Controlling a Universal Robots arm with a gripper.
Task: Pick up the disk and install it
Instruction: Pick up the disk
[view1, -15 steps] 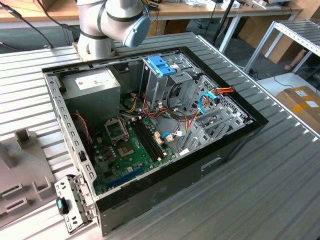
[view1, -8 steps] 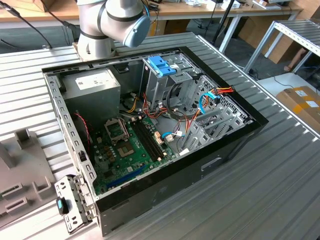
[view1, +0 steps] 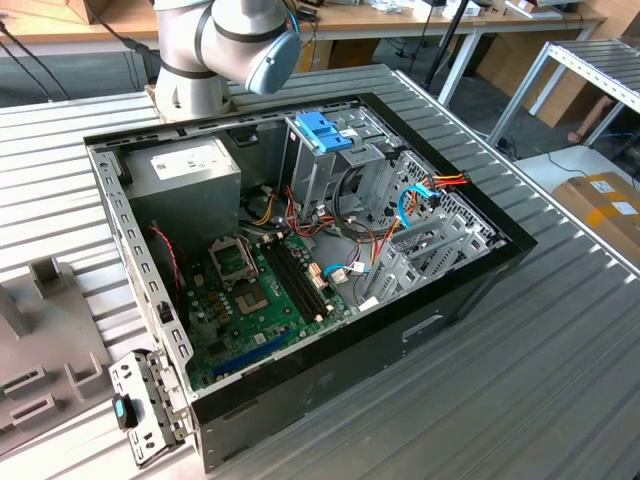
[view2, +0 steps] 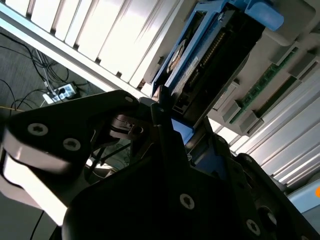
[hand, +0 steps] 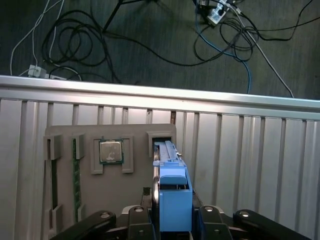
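The disk (hand: 173, 200), a grey drive in a light-blue carrier frame, stands on edge between the gripper (hand: 174, 222) fingers (hand: 210, 220), which press on its two flat sides, so the jaws are closed to the disk's thickness and hold it. In the second wrist view the disk (view2: 210, 50) reaches out past the black gripper body, its connector edge and label showing. Its far end lines up with a slot in a grey parts holder (hand: 135, 170) just beyond the fingertips; I cannot tell whether it sits in the slot or hangs just above it. Beside the disk on that holder lie a processor chip (hand: 110, 151) in a square recess and, farther to the same side, a green memory stick (hand: 76, 175) in a long groove.

The holder rests on a ribbed aluminium table (hand: 250, 165). Past the table's edge, beyond the gripper, is a dark floor (hand: 150, 95) strewn with loose cables, with a power strip (hand: 216, 14) among them.

In the exterior view the same ribbed table (view1: 560, 340) carries an open black computer case (view1: 440, 300) lying on its side, with motherboard (view1: 250, 290), power supply (view1: 185, 170) and a tall grey drive cage (view1: 345, 175) topped by a blue bracket (view1: 323, 130). The arm (view1: 230, 40) rises behind the case, and the grey holder (view1: 40, 320) sits at the exterior view's left. A wooden workbench (view1: 100, 20) stands behind, and a cardboard box (view1: 605, 205) lies at the exterior view's right
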